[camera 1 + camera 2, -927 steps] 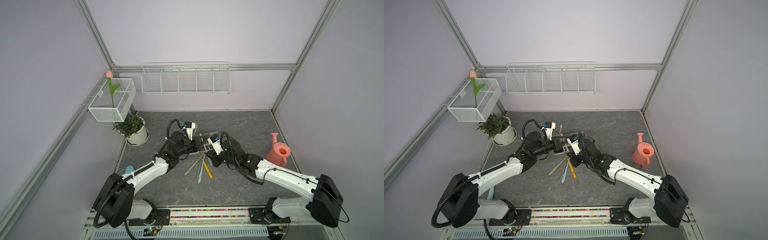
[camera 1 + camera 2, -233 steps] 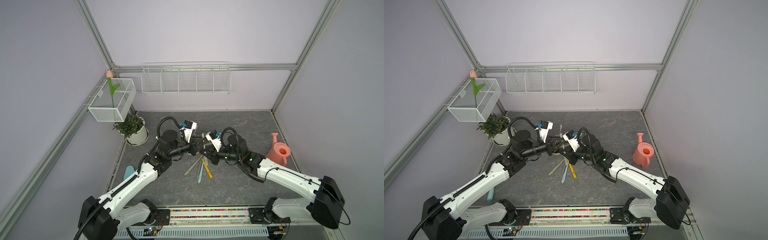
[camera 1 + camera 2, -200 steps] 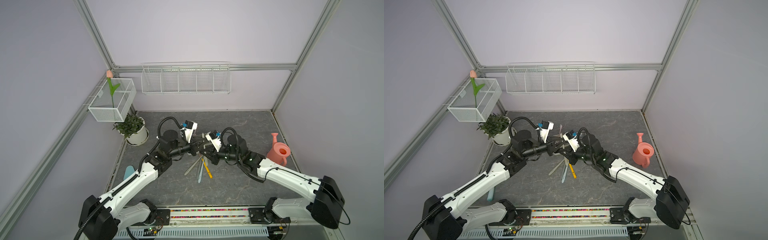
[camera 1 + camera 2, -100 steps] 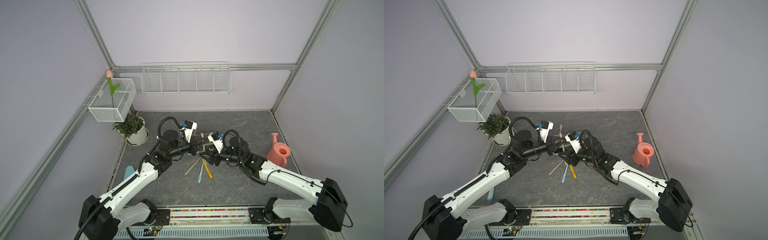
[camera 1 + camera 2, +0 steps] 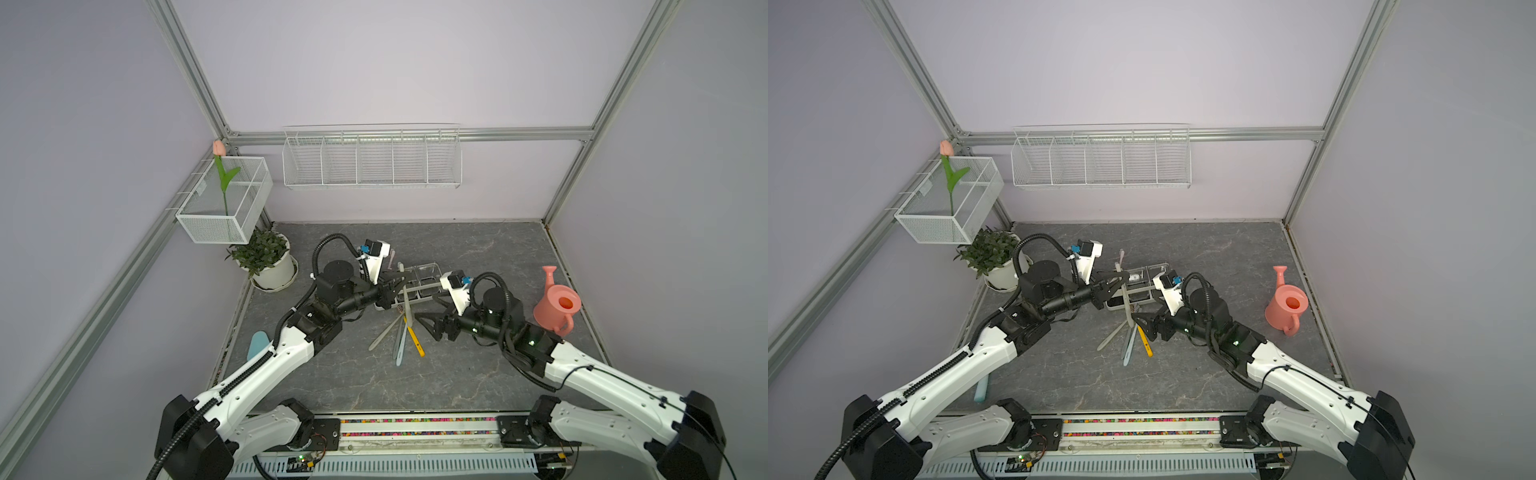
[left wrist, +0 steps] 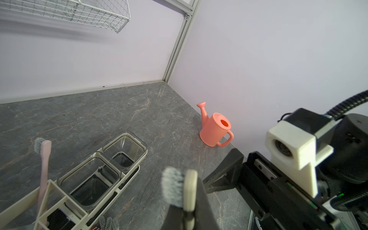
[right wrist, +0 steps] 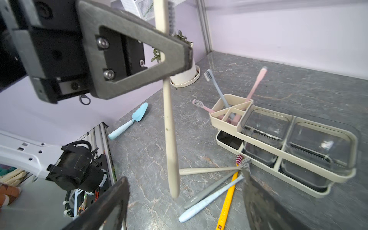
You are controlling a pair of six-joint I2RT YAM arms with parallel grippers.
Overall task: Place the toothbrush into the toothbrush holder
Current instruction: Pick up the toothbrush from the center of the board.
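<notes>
Left pincer (image 5: 1117,284) clamped on cream toothbrush (image 7: 171,139) just under the bristle head. Brush upright, handle hanging below the pincer, clear of bench (image 5: 478,249). Right pincer (image 5: 424,307) jaws wide apart, flanking the handle's lower end, not touching. Toothbrush holder (image 7: 223,122) just beyond both pincers. Loose brushes (image 5: 399,336) on bench beneath right pincer.

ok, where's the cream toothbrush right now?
Mid-table in both top views: the toothbrush hangs upright in the shut left gripper, just in front of the holder's cream bin end, by the loose brushes.
</notes>
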